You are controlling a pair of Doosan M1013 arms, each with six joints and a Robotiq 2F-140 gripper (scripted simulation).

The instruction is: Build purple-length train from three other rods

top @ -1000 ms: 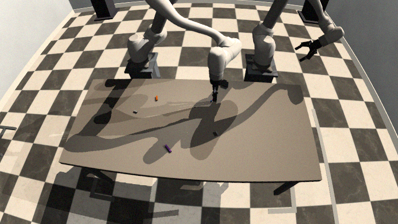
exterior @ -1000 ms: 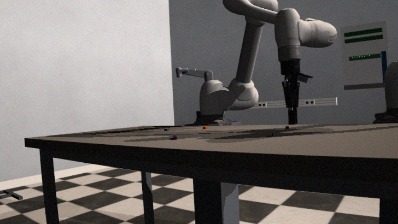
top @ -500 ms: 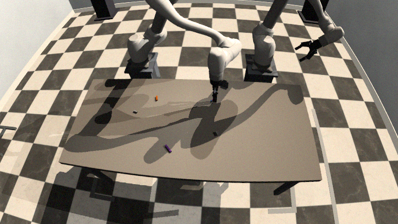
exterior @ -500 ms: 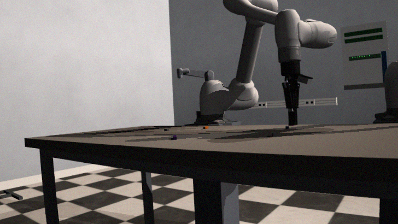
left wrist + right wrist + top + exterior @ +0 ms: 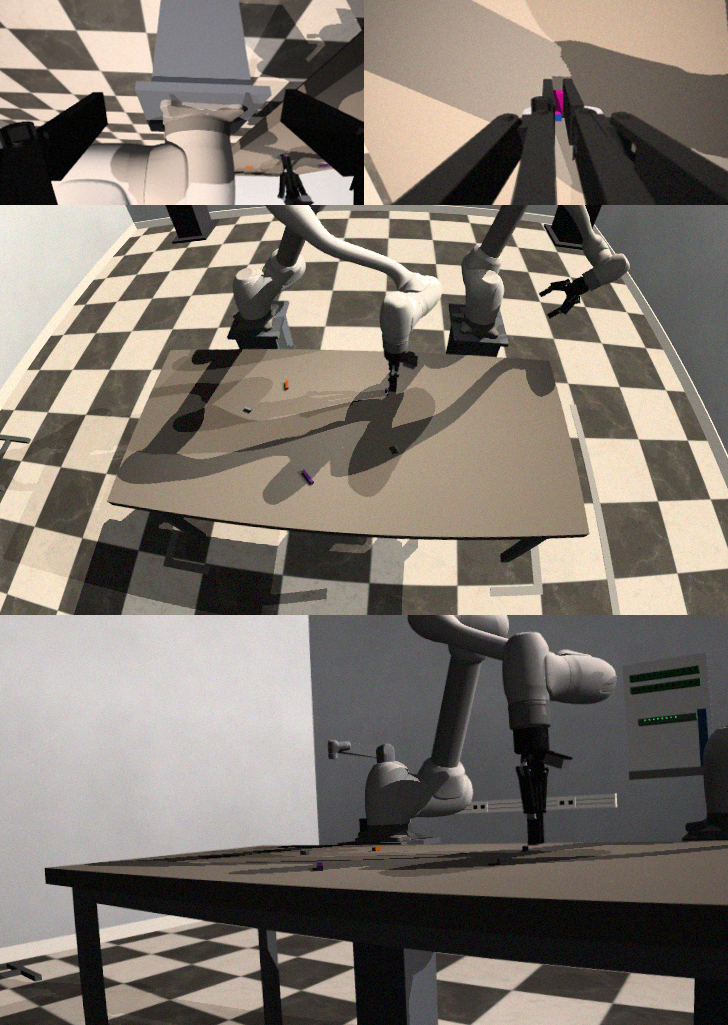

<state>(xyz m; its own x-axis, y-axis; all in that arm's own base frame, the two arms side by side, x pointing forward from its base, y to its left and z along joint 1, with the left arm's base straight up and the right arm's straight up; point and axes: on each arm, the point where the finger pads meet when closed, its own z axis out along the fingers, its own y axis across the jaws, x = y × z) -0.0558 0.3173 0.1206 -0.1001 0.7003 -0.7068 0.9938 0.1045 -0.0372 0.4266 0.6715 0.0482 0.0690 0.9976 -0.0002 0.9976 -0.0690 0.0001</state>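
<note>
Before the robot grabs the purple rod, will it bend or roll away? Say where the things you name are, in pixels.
The purple rod (image 5: 307, 476) (image 5: 319, 866) probably won't bend, since its edges look straight and solid. It likely won't roll much either: its end looks squarish. Being small, it's perhaps light.

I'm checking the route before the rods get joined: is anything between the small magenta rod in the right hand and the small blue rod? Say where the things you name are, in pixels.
Nothing visible. In the right wrist view, the magenta rod (image 5: 559, 97), between the right hand's (image 5: 392, 389) (image 5: 535, 844) (image 5: 285, 156) (image 5: 558, 81) fingers, meets the blue rod (image 5: 386, 391) (image 5: 525, 848) (image 5: 558, 117) with no object between; actual contact I can't confirm.
</note>
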